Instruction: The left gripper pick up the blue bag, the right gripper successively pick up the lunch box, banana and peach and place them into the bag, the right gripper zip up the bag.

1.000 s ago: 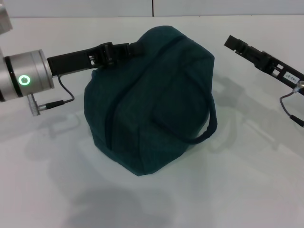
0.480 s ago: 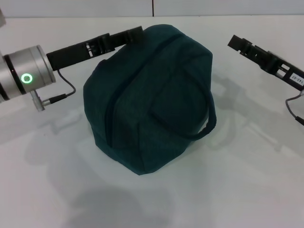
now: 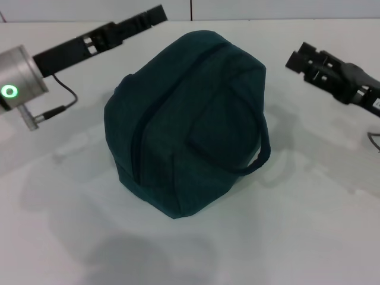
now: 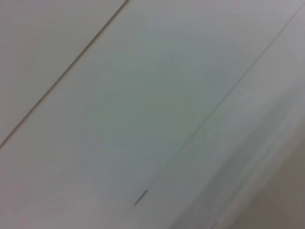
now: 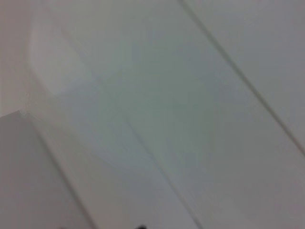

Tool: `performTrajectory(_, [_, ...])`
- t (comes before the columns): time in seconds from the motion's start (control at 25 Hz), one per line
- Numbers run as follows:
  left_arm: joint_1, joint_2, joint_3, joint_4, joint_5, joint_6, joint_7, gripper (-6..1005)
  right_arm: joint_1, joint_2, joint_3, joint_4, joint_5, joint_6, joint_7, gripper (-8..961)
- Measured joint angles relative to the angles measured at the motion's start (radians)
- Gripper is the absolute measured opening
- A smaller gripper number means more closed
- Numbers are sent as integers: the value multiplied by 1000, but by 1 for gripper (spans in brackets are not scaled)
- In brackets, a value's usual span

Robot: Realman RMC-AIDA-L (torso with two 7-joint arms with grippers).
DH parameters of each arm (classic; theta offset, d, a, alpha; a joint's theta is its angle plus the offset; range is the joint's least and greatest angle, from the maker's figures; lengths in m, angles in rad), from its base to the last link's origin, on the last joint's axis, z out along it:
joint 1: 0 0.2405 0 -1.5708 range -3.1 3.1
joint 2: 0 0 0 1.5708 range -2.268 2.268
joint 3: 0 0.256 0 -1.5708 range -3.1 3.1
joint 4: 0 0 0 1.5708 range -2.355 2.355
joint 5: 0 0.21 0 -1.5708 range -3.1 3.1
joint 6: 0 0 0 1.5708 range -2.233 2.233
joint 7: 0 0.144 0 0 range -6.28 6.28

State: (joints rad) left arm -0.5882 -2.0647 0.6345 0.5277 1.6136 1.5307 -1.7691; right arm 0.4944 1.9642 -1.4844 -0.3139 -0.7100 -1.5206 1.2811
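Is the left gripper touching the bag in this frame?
Apart. In the head view the left gripper sits up and left of the bag, with bare table between them.

My left arm pulled off the bag.
My left gripper (image 3: 155,12) was at the bag's (image 3: 184,124) top left corner a second ago, touching it; now it's lifted up and back, clear of the fabric, near the table's far edge. My right gripper (image 3: 295,58) has shifted slightly away from the bag and turned, its fingers now seen more end-on. Can't tell finger states.
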Motion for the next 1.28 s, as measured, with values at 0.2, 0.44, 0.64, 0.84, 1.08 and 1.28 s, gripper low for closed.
performTrajectory(0.2, [26, 35, 2, 41, -6, 109, -2, 778, 7, -6, 1, -45, -128, -76, -86, 866])
performTrajectory(0.44, [78, 82, 9, 97, 36, 279, 39, 874, 8, 10, 1, -117, -297, -76, -122, 868])
performTrajectory(0.64, [150, 92, 11, 172, 144, 380, 187, 872, 1, 38, 1, -144, -418, -73, -238, 866])
performTrajectory(0.84, [196, 79, 66, 185, 217, 427, 368, 866, 8, 48, -6, -146, -498, -66, -300, 864])
performTrajectory(1.08, [222, 69, 88, 180, 220, 432, 415, 863, 9, 51, -19, -138, -527, -40, -304, 862])
performTrajectory(1.28, [239, 71, 88, 181, 221, 444, 416, 861, 7, 51, -23, -138, -527, -31, -308, 861])
